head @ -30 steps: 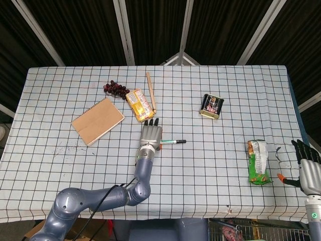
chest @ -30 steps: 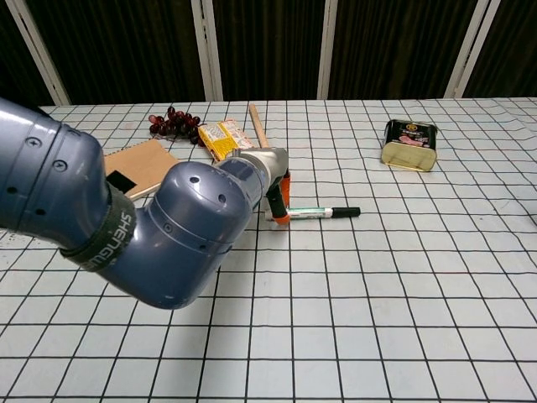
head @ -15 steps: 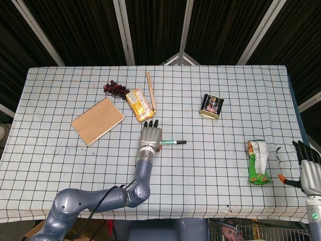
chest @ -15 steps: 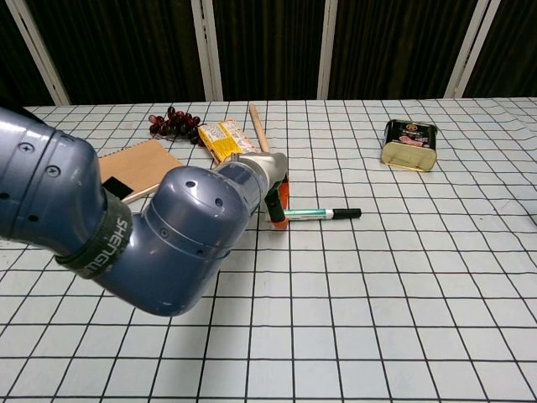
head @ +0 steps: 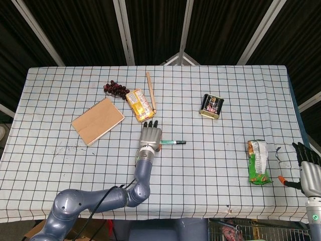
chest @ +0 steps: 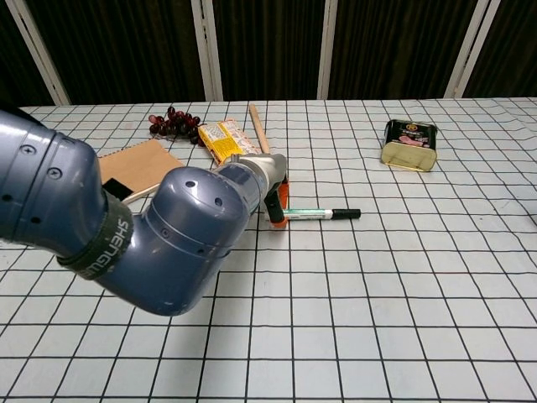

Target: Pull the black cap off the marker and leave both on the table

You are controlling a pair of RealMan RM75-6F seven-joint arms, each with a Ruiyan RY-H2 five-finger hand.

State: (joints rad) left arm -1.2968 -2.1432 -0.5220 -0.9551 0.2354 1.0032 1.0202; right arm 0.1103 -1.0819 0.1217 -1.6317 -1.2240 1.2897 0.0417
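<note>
The left hand (head: 150, 136) lies flat on the marker's (head: 171, 142) end near the middle of the table (head: 210, 170), grip unclear, the black cap (chest: 346, 214) is on, so the empty, open right hand (head: 308, 170) at the right edge probably must come pull it.

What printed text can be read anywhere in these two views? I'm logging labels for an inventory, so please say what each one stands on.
"SHENGU…": on the black strap around the left arm, cut off at the edge, chest view.
Yellow snack packet: print too small to read.
Tin can: label blurred, unreadable.
Green snack bag: print unreadable.
Marker: barrel print too small.
Notebook: no text visible.
</note>
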